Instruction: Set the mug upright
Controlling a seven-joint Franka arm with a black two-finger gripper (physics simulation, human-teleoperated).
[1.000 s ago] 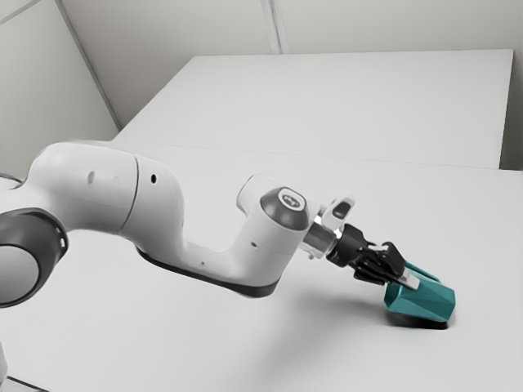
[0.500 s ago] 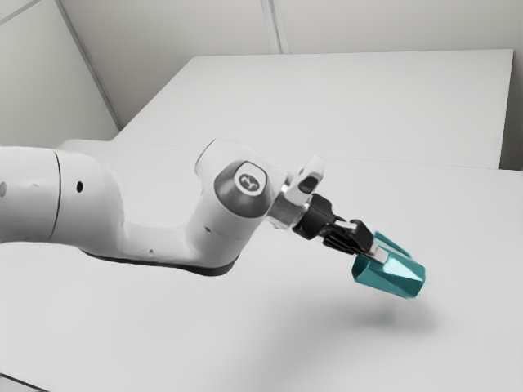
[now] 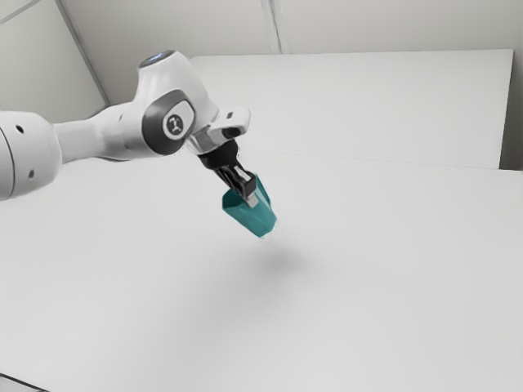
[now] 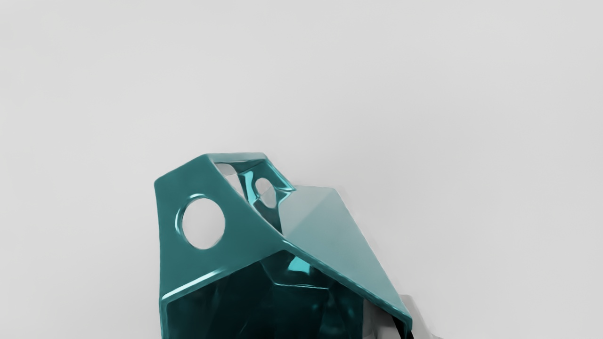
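- The arm [image 3: 86, 139] is wearing a round badge [image 3: 174, 125] at its joint, a dark mark on pale ground within a dark surround; the mark is coming out too small to read.
- The mug [image 3: 252, 219] is showing plain teal facets with glossy highlights.
- The hand [image 3: 252, 198] is grasping the mug by its wall near the mouth, one finger lying inside and the other outside.
- The mug is hanging in the air above the counter [image 3: 368, 302], tilting, its mouth facing up toward the exterior view's left and its base pointing down toward the exterior view's right.
- A soft shadow [image 3: 278, 260] is falling on the counter beneath it.
- In the wrist view, the picture's edge is cutting off part of the mouth, and the inside is sinking into near-black, so its depth is hard to judge.
- The fingers [image 4: 416, 314] are mostly hiding behind or inside the mug's wall, with slivers of grey and black peeking out.
- A round hole [image 4: 203, 223] is piercing a teal panel beside the mouth, and the counter's pale grey is showing through.
- The mug's underside is facing away from the wrist camera.
- The exterior view's left edge is cutting off the arm, and a thin dark line [image 3: 24, 382] is running out of the lower left corner, too little of it showing to identify.
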